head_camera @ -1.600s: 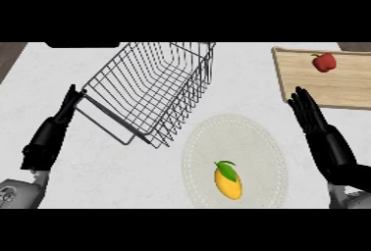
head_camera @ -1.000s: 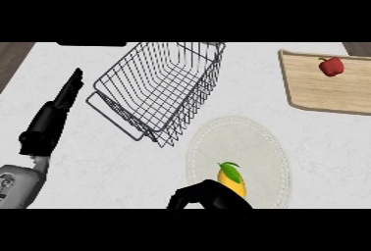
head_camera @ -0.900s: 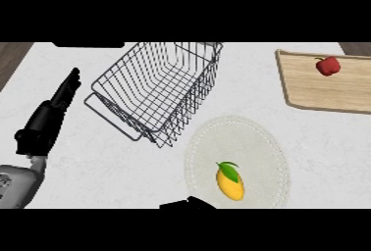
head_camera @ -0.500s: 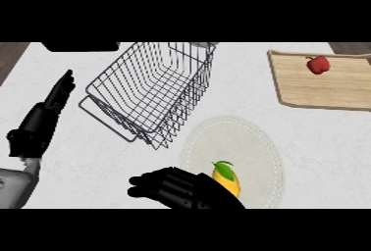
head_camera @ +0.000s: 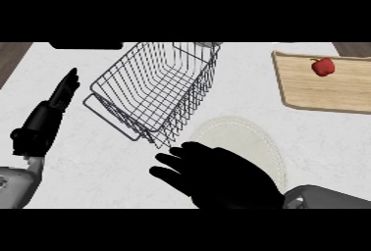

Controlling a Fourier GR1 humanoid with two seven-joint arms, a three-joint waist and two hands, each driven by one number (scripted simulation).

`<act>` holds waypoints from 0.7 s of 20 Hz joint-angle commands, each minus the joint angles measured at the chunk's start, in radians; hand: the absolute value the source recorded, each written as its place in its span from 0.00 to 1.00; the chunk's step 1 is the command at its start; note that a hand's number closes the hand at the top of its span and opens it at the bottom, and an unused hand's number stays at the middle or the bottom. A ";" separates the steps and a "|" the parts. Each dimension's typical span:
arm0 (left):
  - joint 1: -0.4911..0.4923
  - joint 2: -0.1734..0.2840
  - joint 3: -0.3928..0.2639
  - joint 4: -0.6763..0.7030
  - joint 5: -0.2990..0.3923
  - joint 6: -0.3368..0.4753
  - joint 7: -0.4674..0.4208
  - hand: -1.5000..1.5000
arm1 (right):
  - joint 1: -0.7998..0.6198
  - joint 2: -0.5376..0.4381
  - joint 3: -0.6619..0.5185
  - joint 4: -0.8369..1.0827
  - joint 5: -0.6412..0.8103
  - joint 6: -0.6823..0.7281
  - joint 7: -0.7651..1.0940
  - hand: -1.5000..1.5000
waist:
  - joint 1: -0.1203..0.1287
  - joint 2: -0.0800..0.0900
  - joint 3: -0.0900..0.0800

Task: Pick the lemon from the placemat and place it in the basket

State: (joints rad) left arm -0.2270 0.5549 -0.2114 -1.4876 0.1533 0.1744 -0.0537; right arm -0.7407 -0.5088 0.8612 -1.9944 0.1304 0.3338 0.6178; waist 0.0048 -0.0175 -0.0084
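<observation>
Right hand [head_camera: 221, 179] enters from the lower edge, its grey forearm [head_camera: 330, 197] showing at the lower right; the hand lies palm down over the lower left part of the round pale placemat [head_camera: 250, 142], fingers spread and pointing toward the upper left, reaching past the mat's left rim onto the counter [head_camera: 145, 186]. Whether these fingers close on anything beneath cannot be told from above; they appear extended rather than curled. The lemon is not visible; the hand covers the part of the mat under it, so the fruit's position cannot be confirmed. Left hand [head_camera: 45, 120] shows well to the left of the right hand, near the left edge, fingers straight and together, pointing up and slightly right, holding nothing. The wire basket [head_camera: 159, 88] stands just above and left of the right hand's fingertips, tilted, its lower corner close to the mat's rim; nothing is seen inside it. Up and to the right of the right hand, well apart, a wooden cutting board [head_camera: 326, 90] carries a red fruit [head_camera: 323, 66]. The counter surface is white and lightly marbled, with a dark wood strip [head_camera: 13, 51] at the upper left corner.
</observation>
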 commanded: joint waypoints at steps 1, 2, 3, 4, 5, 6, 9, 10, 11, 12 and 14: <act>0.009 -0.002 0.003 -0.014 0.001 -0.005 -0.007 0.50 | -0.148 -0.051 -0.049 0.019 -0.178 0.250 0.134 0.00 | 0.015 0.010 0.002; -0.010 0.028 0.044 0.016 0.019 -0.029 -0.011 0.50 | -0.154 -0.048 -0.064 -0.003 -0.236 0.285 0.177 0.00 | 0.000 0.011 0.003; -0.005 -0.030 0.007 -0.005 -0.011 0.024 0.003 0.50 | -0.176 -0.022 -0.060 -0.009 -0.281 0.314 0.237 0.00 | -0.004 0.009 0.004; -0.033 0.000 0.026 0.015 -0.003 -0.013 0.002 0.50 | -0.229 -0.014 -0.110 0.068 -0.326 0.355 0.219 0.00 | 0.002 0.015 0.005; -0.026 -0.001 0.020 -0.030 0.001 -0.005 0.039 0.50 | -0.248 0.006 -0.090 0.058 -0.368 0.373 0.308 0.00 | 0.003 0.009 0.005; 0.017 0.028 0.032 -0.074 0.011 -0.028 0.046 0.50 | -0.220 -0.017 -0.093 0.090 -0.369 0.397 0.271 0.00 | 0.011 0.012 0.007; -0.033 -0.025 0.039 0.019 -0.026 -0.008 -0.002 0.50 | -0.272 0.041 -0.102 0.104 -0.428 0.417 0.373 0.00 | -0.006 0.015 0.006; 0.000 -0.018 0.034 -0.015 -0.028 -0.017 0.007 0.50 | -0.264 0.003 -0.137 0.130 -0.439 0.442 0.342 0.00 | -0.001 0.015 0.007; -0.006 -0.031 0.020 -0.068 -0.039 0.001 0.055 0.50 | -0.227 0.029 -0.092 0.147 -0.368 0.427 0.310 0.00 | 0.002 0.015 0.008; 0.035 -0.024 0.041 -0.044 -0.020 -0.019 0.009 0.50 | -0.292 0.046 -0.108 0.163 -0.430 0.437 0.376 0.00 | 0.004 0.014 0.007; 0.026 -0.040 0.039 -0.066 -0.047 0.005 0.041 0.50 | -0.240 0.039 -0.091 0.144 -0.390 0.439 0.349 0.00 | 0.000 0.014 0.008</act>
State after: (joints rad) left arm -0.2215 0.5300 -0.1803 -1.5235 0.1206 0.1680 -0.0286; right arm -0.9783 -0.4948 0.7590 -1.8620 -0.2544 0.6987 0.8610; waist 0.0047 -0.0038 -0.0016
